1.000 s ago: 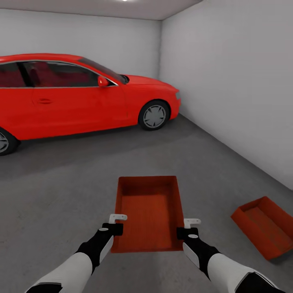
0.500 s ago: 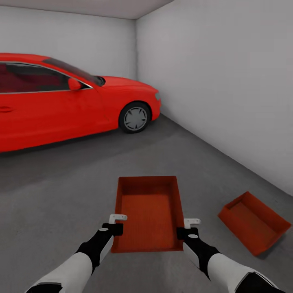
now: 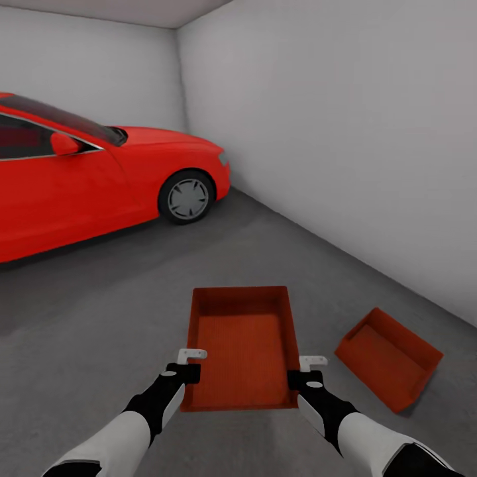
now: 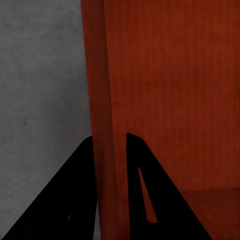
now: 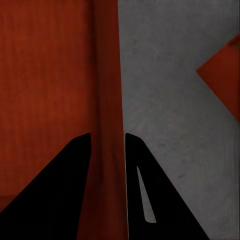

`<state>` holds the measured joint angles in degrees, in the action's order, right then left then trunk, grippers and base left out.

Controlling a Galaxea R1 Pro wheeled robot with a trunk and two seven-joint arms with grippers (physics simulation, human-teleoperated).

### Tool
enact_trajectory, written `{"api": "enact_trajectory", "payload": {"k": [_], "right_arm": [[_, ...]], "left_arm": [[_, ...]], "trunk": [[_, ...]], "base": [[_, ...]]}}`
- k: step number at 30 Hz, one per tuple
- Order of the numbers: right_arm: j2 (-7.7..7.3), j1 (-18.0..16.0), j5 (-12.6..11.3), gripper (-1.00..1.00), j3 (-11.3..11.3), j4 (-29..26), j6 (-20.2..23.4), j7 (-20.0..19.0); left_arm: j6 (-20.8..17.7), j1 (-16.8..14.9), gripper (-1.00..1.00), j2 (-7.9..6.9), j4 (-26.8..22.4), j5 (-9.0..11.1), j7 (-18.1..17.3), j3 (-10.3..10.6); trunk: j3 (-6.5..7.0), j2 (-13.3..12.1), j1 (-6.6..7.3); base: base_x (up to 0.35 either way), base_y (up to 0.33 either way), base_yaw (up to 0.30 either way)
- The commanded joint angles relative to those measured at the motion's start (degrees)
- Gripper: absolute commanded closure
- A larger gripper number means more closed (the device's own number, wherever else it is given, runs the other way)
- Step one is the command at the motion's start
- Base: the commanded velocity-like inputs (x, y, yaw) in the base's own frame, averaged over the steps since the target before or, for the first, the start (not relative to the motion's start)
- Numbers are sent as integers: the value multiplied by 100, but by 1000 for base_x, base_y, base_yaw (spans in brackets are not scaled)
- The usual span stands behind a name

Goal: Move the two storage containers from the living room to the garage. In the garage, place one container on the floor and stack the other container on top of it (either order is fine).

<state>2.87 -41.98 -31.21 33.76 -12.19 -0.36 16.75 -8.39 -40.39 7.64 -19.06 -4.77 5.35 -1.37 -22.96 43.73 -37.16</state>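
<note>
- My left gripper (image 3: pixel 187 364) is clamped on the left wall of the held container (image 3: pixel 242 344) (carried over the concrete floor (image 3: pixel 99 311)).
- My right gripper (image 3: pixel 306 371) pinches its right wall.
- The other container (image 3: pixel 387 358) lies on the floor, near the wall (image 3: pixel 344 132).

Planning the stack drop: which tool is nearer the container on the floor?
Right. The right tool grips the held container's right wall, on the side where the floor container lies. The left tool grips the left wall, farther away.
</note>
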Motion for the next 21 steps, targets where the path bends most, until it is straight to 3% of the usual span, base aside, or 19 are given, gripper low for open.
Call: {"api": "enact_trajectory", "payload": {"k": [1, 21], "right_arm": [[3, -12, 62, 100, -10, -3, -17, 83], [3, -12, 62, 100, -10, -3, -17, 83]], "left_arm": [[-31, 4, 100, 10, 78, 47, 18, 181], [-31, 4, 100, 10, 78, 47, 18, 181]], "trunk": [[-5, 5, -4], [-5, 5, -4]], "base": [[323, 0, -288], [323, 0, -288]]}}
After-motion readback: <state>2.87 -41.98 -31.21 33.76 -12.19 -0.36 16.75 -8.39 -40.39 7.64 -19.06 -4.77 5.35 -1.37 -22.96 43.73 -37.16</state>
